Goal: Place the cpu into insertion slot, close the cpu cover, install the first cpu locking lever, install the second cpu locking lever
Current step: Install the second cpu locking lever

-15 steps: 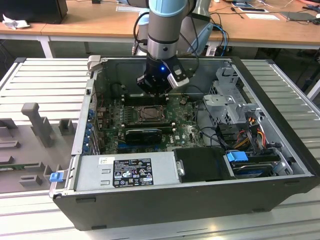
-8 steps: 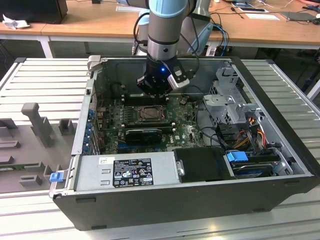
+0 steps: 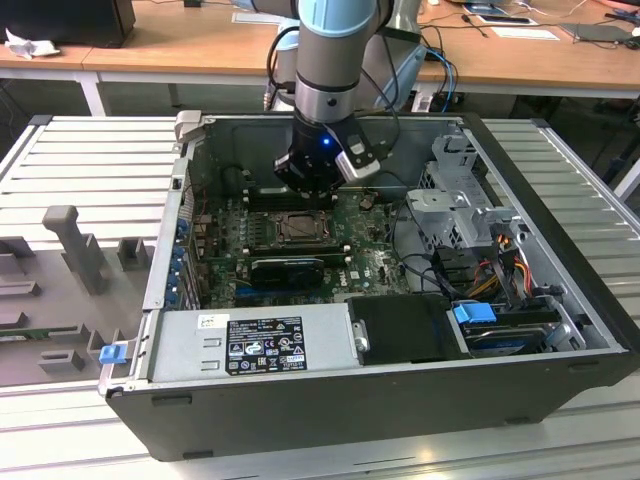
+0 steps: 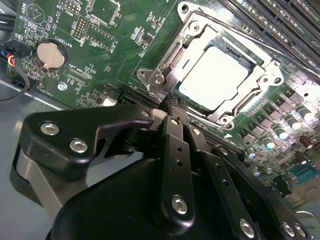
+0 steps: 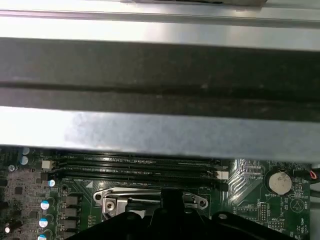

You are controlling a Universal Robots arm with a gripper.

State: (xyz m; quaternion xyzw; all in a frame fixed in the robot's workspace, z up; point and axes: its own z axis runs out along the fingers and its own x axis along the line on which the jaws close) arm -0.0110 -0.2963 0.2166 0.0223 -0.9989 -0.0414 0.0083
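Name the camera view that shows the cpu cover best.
The second wrist view: the cpu cover lies closed over the socket, its silver frame seen whole around the pale cpu. The exterior view shows it small and dark on the board below the arm. The first wrist view catches one edge above the claw.

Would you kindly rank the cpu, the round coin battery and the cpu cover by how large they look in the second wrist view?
1. cpu cover, the frame around the chip.
2. cpu, seen through its window.
3. coin battery, clearly smallest.
The tool sits at the cover's edge.
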